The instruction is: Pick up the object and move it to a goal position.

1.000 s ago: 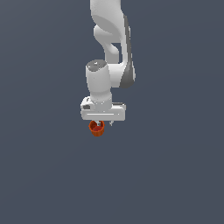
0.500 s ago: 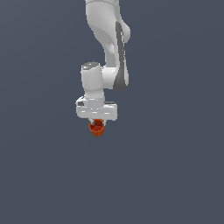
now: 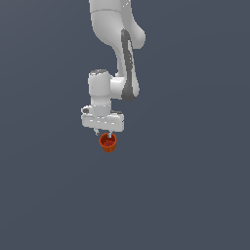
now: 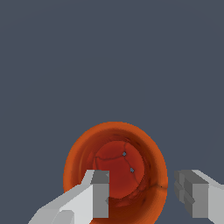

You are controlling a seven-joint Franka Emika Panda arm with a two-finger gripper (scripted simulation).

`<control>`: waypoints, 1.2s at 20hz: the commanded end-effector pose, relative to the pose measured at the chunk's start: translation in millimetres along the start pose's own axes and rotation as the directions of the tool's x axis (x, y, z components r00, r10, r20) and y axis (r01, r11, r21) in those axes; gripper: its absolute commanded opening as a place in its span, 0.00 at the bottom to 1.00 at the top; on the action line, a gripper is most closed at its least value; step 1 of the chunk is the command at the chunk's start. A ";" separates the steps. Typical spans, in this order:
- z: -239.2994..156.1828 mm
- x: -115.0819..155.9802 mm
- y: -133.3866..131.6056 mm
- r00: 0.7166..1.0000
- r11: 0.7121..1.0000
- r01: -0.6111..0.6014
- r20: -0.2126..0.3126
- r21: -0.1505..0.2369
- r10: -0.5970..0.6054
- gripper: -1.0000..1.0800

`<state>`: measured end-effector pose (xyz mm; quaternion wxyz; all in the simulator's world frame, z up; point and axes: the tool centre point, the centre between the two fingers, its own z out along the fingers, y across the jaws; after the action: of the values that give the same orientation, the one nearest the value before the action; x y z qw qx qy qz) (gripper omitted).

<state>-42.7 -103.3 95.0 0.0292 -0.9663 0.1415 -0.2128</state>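
Note:
The object is a small orange-red cup [image 3: 108, 142], upright with its mouth up, just below the white gripper [image 3: 105, 133]. In the wrist view I look straight down into the cup [image 4: 116, 153], with its darker red floor. The gripper [image 4: 146, 197] is open and straddles one side of the cup's wall. One fingertip [image 4: 100, 192] hangs over the cup's inside, while the other fingertip [image 4: 192, 197] is just outside the rim. A gap shows between the inner finger and the wall. Whether the cup stands on the grey ground or is off it cannot be told.
A plain dark grey surface [image 3: 195, 195] fills both views, with no other objects or edges. The white arm [image 3: 117, 49] comes down from above the cup.
The gripper has shifted towards the exterior view's left while the cup stayed where it was. The cup now lies under the gripper's right half instead of its left half.

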 end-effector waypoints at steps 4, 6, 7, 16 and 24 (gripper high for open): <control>-1.5 -6.2 12.7 0.999 1.000 -0.029 -0.036 -0.012 0.028 0.62; -1.9 -7.6 15.5 0.998 0.999 -0.035 -0.044 -0.014 0.035 0.62; -2.1 -8.1 16.5 0.998 0.999 -0.038 -0.047 -0.015 0.037 0.62; 1.6 -8.8 18.1 0.998 0.999 -0.040 -0.050 -0.017 0.040 0.62; 23.9 -8.8 19.1 0.998 0.999 -0.040 -0.052 -0.019 0.039 0.62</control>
<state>-47.1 -118.9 71.2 0.0205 -0.9579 0.1636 -0.2352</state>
